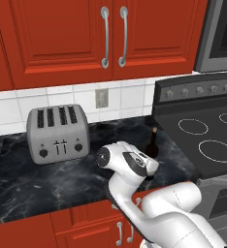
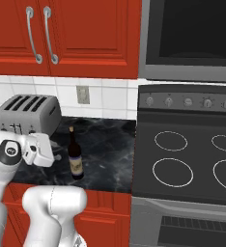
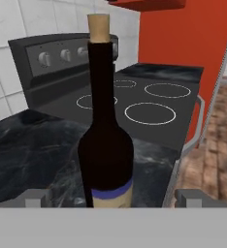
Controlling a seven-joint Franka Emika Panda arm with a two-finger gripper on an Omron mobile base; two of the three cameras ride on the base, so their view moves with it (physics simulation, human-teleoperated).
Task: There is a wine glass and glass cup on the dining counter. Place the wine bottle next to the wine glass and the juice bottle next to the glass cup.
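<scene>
The step in hand looks like the grasp of the wine bottle, so everything turns on squaring up to it first.

Going from the left along the worktop (image 1: 47, 181): a silver toaster (image 1: 58, 133) sits at the back near the tiled wall, well away from the work. Next comes the gripper (image 2: 62, 155), level with the worktop's front edge and aimed sideways toward the stove. Its fingers stand fully apart and hold nothing; in the hand view the two fingertips (image 3: 37, 197) rise either side of the bottle's body with clear space on both sides.

Just beyond it the wine bottle (image 2: 76, 160) stands upright near the worktop's front edge, toward its right end, close to the stove (image 2: 187, 159). It is centred between the open fingers in the hand view, which is a good line to keep.

To do this well, I would advance straight along that line until the fingers flank the wide lower body, not the neck, and close there, above the label band. Whether the fingertips already reach past the glass is hard to judge from these angles, so a little more travel seems wise. A tall narrow bottle tips easily: close evenly, then lift vertically before swinging away from the stove's edge.
</scene>
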